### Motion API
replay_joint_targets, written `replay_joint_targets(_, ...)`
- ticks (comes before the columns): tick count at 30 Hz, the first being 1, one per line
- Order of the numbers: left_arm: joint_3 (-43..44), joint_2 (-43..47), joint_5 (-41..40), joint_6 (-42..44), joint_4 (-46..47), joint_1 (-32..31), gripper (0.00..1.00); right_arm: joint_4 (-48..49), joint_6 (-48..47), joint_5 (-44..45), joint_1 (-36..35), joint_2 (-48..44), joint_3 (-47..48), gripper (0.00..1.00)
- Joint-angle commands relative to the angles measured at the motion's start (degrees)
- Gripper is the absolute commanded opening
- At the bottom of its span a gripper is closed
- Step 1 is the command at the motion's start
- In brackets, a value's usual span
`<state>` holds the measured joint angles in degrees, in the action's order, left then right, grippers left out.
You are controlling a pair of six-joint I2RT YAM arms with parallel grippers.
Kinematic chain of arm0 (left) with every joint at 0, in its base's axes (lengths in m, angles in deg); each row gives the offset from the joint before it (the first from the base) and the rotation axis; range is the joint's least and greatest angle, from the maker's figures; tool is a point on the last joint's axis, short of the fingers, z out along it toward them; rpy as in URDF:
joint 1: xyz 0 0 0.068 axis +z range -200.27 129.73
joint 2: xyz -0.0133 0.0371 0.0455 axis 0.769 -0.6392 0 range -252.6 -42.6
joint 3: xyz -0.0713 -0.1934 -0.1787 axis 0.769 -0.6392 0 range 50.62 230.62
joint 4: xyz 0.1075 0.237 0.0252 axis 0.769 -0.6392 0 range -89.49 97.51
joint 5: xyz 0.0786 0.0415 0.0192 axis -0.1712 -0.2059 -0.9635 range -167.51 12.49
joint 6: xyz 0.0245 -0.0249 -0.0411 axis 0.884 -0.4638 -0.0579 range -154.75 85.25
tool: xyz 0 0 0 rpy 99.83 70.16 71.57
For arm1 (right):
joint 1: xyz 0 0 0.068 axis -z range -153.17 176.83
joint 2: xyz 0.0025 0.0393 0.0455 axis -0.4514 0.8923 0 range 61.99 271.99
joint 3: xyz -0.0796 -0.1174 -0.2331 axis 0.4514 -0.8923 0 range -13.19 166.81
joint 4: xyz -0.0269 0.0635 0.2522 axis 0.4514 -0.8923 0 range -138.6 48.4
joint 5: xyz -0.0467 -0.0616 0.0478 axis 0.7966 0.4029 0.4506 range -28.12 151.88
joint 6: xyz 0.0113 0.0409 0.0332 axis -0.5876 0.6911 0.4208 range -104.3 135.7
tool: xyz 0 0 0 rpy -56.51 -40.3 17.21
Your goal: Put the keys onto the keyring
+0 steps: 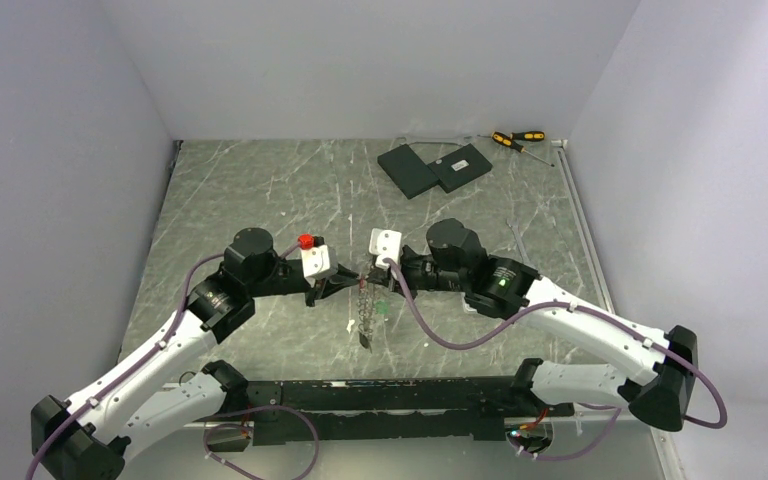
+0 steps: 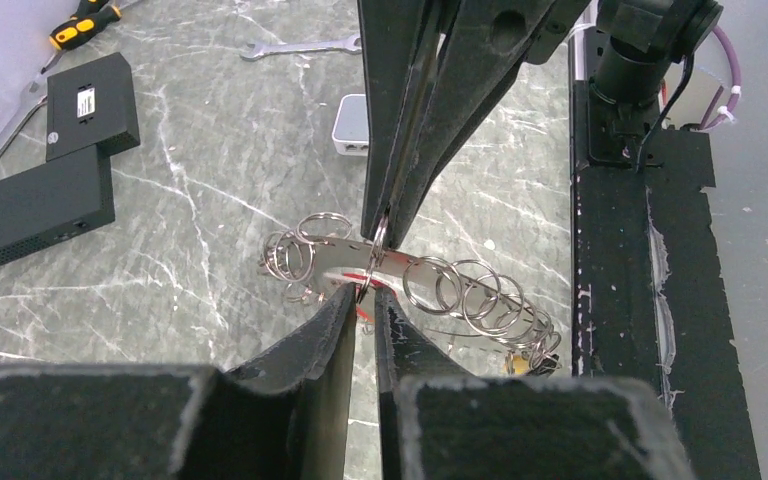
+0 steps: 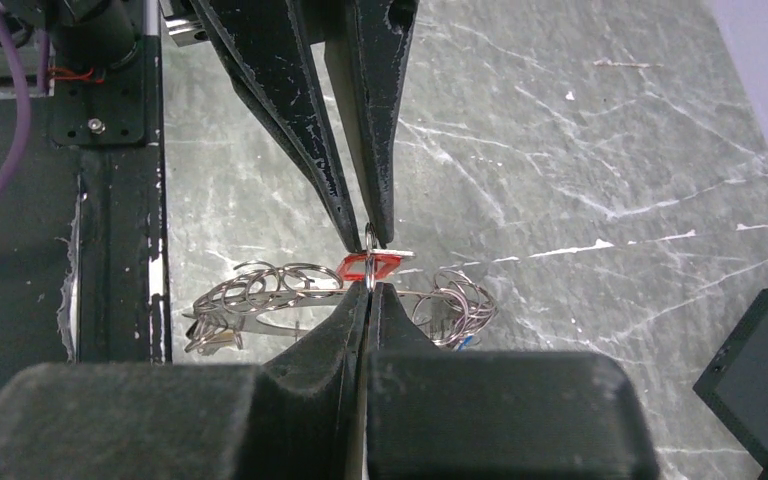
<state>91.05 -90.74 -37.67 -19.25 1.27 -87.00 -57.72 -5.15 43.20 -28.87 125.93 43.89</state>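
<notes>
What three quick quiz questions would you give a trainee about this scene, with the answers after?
1. True or false: the left gripper is still closing and the right gripper is shut at the keyring, tips nearly meeting.
2. Which colour is the key head between their tips? A blue, B red, C yellow.
3. Which tools lie beside the black slabs near the table's far edge?
Key: 1 true; 2 B; 3 the screwdrivers.
</notes>
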Motion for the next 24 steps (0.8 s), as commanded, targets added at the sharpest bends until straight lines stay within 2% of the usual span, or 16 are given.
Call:
replay_joint_targets(1, 1.76, 0.85, 2.03, -0.49, 2.99, -0.07, 0.17, 6.11, 1.30, 0.07, -0.20, -2.73, -0.19, 0.00)
replay_joint_targets(8, 1.42, 1.38, 2.24, -0.48, 3.34, 0.04, 0.16, 6.54, 1.52, -0.48, -0.19, -2.78, -0.24, 0.00)
replay_joint_targets(14, 1.75, 1.03, 3.04, -0.05, 3.00, 0.08, 0.00, 7.48, 1.50, -0.66, -0.19, -2.51, -0.28, 0.00)
replay_joint_targets(24, 1.72, 0.81, 3.14, 0.05, 2.81, 0.08, 0.00, 15.04, 3.66, 0.48, -0.18, -4.68, -3.93, 0.00)
